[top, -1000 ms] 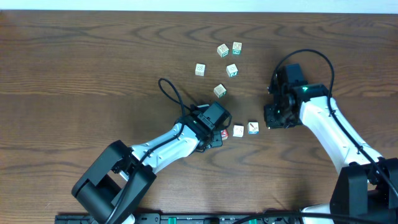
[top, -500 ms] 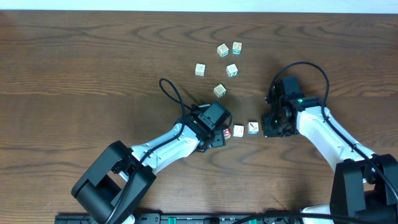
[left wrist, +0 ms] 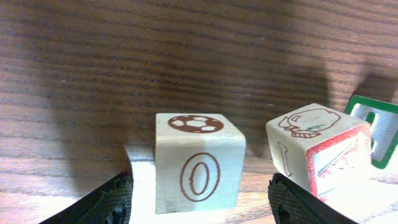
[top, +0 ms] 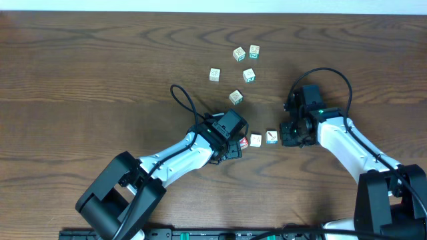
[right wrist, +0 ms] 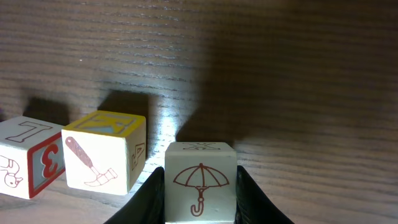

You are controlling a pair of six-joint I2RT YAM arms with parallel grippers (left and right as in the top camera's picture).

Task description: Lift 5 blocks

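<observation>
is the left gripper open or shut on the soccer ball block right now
Open: the left gripper has a finger on each side of the soccer ball block, with a visible gap at both, so nothing is clamped.

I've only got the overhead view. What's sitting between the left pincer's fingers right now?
Observer: The O block, soccer ball printed on top; the left pincer is open, with a gap either side.
Operator: Is the right pincer holding anything?
Observer: Yes, the right pincer is shut on the umbrella block, a finger against each side.
Operator: What's nearest that one?
Observer: The hammer block, yellow-edged on top, with a gap between them.
</observation>
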